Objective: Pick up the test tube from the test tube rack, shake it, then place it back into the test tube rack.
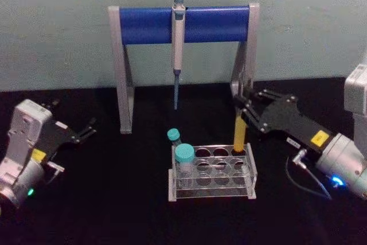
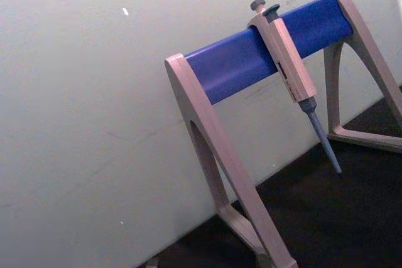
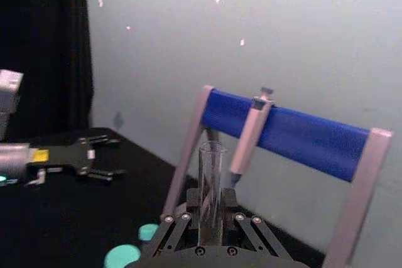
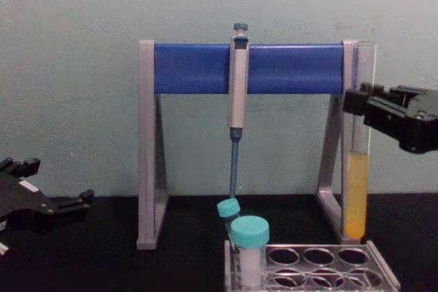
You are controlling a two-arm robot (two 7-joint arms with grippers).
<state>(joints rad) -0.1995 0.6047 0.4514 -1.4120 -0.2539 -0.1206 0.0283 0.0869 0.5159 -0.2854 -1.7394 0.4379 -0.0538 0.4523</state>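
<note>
Right claw clamped high on the test tube, which hangs upright just over the back-right hole of the test tube rack. Probably lifting out; next, clear the rack and shake without spilling. Left claw apart, idle at the left.

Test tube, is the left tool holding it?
No, the right tool grips the test tube; the left tool sits apart, open.
</note>
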